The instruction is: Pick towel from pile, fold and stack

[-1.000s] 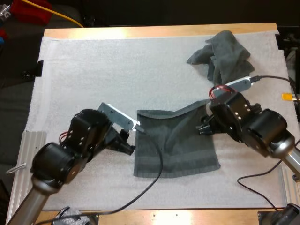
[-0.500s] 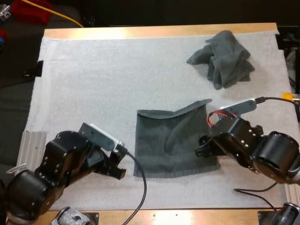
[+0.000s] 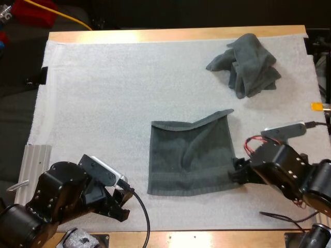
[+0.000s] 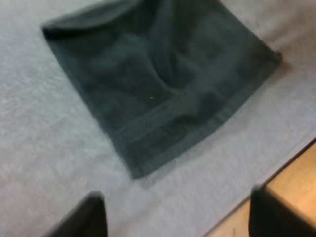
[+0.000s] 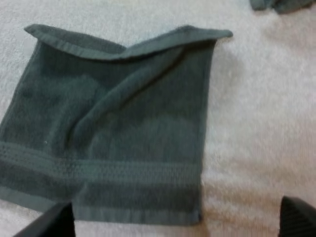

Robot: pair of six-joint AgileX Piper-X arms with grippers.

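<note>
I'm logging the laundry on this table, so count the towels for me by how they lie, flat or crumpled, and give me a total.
Flat towel: 1
Crumpled towel: 1
Total: 2

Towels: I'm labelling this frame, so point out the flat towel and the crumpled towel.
flat towel point(image 3: 191, 160): high view, centre of the cloth.
crumpled towel point(image 3: 248, 64): high view, middle of the heap.
</note>
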